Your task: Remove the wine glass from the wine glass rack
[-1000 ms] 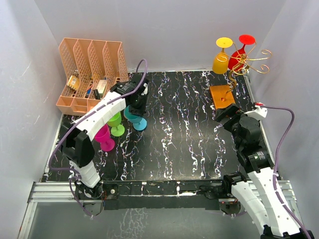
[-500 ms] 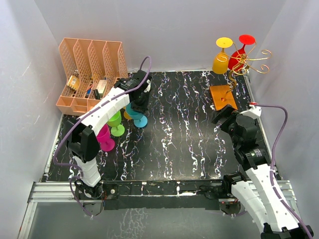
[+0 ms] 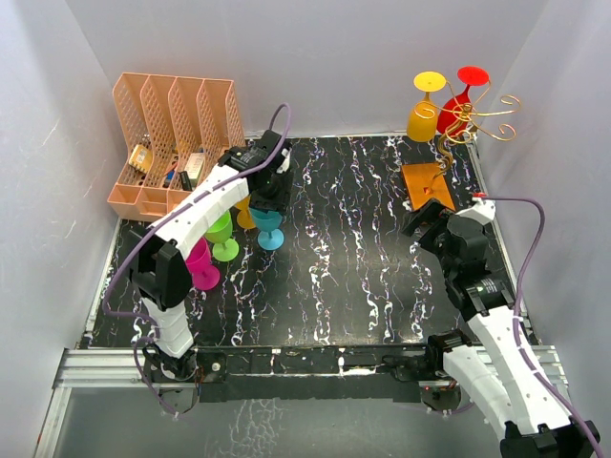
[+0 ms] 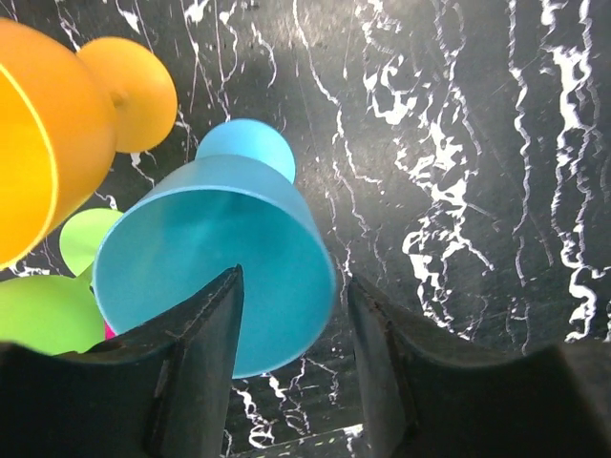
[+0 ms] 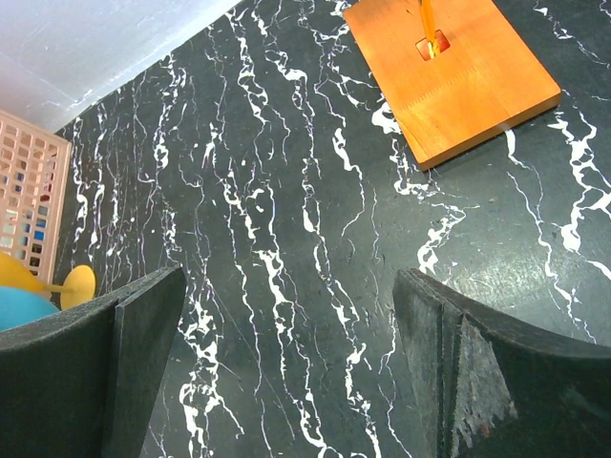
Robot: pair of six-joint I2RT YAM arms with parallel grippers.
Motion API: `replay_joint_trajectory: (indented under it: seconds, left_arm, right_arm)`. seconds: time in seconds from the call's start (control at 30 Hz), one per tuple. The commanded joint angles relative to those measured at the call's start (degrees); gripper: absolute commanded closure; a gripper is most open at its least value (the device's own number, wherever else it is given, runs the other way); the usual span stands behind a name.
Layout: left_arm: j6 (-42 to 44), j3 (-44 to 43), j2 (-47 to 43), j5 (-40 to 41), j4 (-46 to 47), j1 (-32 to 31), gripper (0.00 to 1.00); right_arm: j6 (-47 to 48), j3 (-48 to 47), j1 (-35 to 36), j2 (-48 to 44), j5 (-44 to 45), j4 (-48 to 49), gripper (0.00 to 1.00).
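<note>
Gold wire stand: the wine glass rack (image 3: 477,116), thin wire with curled arms, rises from a square orange-brown base (image 3: 427,183) at the far right corner of the black white-veined table (image 3: 363,277).
Glasses on it: a yellow wine glass (image 3: 421,116) and a red wine glass (image 3: 455,110), both matte and plastic-looking, hang bowl-down with their round feet uppermost; they look close together, and I cannot tell whether they touch.
Handling: probably light, stiff and smooth, so it may slip in a loose pinch; little risk of breaking.
Where to hold: the bowl or stem just under the foot, then slide it sideways out of its curl.
Rack behaviour: springy and probably easy to tip, so it likely needs a gentle pull.
Right gripper (image 5: 286,363): jaws spread wide and empty, near the base, well below the glasses.
Left gripper (image 4: 294,286): fingers parted around the rim of a teal plastic goblet (image 4: 220,277) standing on the table, not clamped.
</note>
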State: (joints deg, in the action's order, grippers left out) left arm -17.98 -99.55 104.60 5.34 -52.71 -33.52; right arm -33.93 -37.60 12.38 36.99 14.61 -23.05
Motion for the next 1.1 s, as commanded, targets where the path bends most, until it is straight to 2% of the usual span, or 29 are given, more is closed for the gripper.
replay_joint_trajectory:
  seconds: [0.0,0.23,0.43,0.6,0.77,1.07]
  left_arm:
    - [0.49,-5.29,-3.51,0.26,0.78,-0.26,0.48]
    - [1.69,-6.79,-9.26,-0.08,6.99,-0.23,0.20]
    - [3.41,-0.70,-14.86,0.28,15.57,-0.23,0.06]
    - [6.03,12.83,-23.86,2.29,28.54,-0.21,0.03]
    - [7.88,22.65,-28.04,0.08,36.29,-0.01,0.03]
    - [7.21,30.79,-34.24,-1.54,43.45,0.15,0.03]
  right_arm:
    - [0.74,-0.87,0.15,1.06,0.14,3.38,0.01]
    - [1.87,-3.25,0.12,2.99,1.33,2.35,0.01]
    - [1.85,-5.33,0.18,6.12,4.16,0.90,0.01]
    - [-1.23,-6.79,0.19,11.71,9.62,-0.05,0.01]
    - [-5.44,-7.38,-0.02,15.93,18.74,0.59,0.01]
    - [1.28,-15.85,-0.17,18.75,14.12,5.09,0.01]
